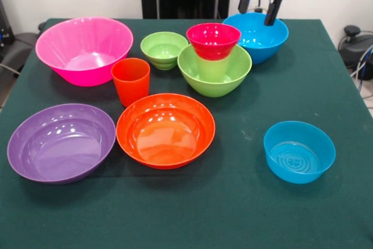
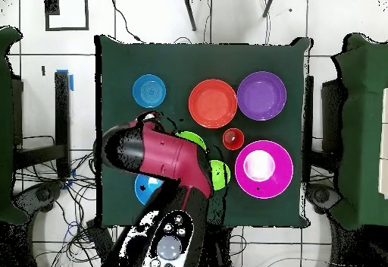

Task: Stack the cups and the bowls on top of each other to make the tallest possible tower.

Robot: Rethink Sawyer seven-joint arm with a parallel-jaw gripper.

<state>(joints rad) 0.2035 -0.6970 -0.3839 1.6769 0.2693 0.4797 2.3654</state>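
Red-topped gripper [image 1: 260, 9] is hovering between the two blue bowls [image 1: 257, 35] — fingers apart, gripping nothing. Beside it, the tower [image 1: 214, 59] is waiting — a red bowl [image 1: 213, 39] is sitting atop.

Front camera low across the green table [image 1: 326, 74]; overhead straight down, table [image 2: 121, 59] and bowls shared.

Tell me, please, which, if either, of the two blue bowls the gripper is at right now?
The gripper is at neither, but high between the larger blue bowl behind the red bowl and the smaller blue bowl, which sits alone at the table's opposite side.
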